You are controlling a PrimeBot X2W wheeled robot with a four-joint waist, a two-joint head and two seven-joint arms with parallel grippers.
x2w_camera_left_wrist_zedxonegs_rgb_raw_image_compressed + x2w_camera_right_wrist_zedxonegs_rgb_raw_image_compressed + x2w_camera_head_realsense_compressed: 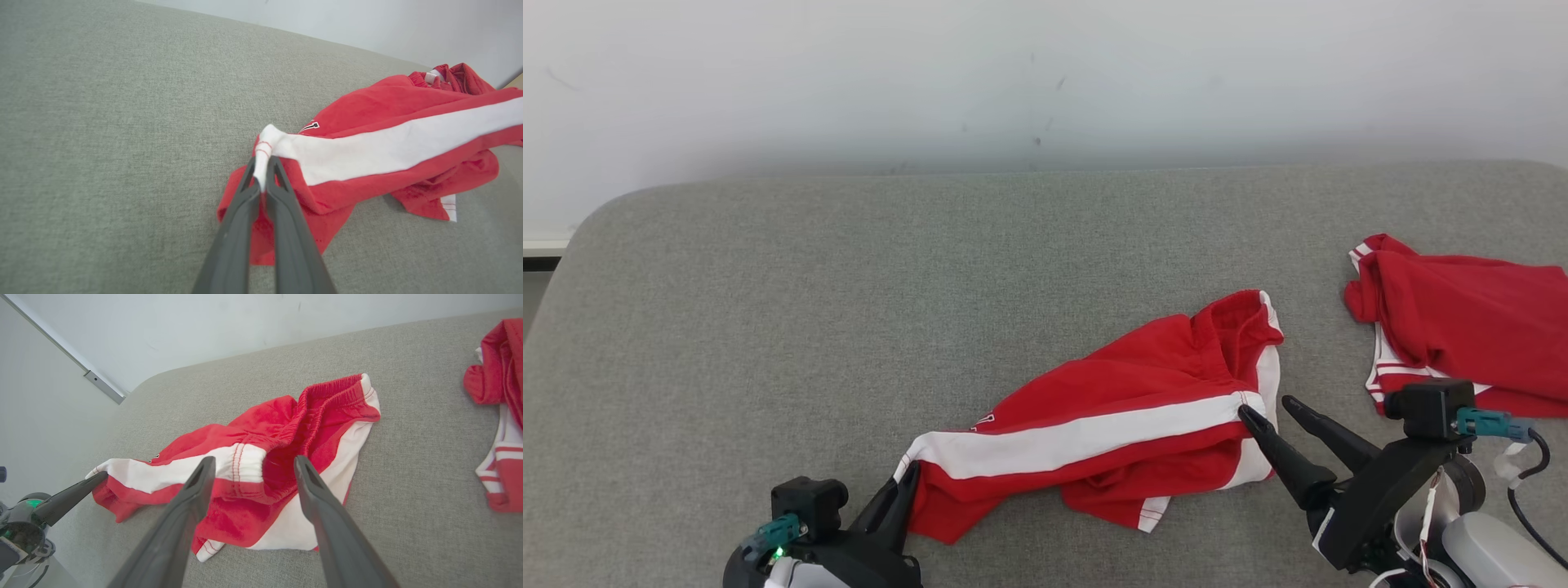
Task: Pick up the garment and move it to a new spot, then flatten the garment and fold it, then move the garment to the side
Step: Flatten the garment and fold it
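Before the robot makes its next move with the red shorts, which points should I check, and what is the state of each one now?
1. Left hand is shut on the red shorts with the white side stripe, at the stripe's end: ok.
2. Right hand grips the waistband end: not ok. Its jaws stand open over the stripe there, with nothing pinched.
3. The left hand's grip takes one layer of cloth, not several: cannot tell.
4. The second red and white garment lies apart from the shorts: ok.
5. The shorts lie flat on the grey fabric surface: not ok. They are crumpled and bunched.
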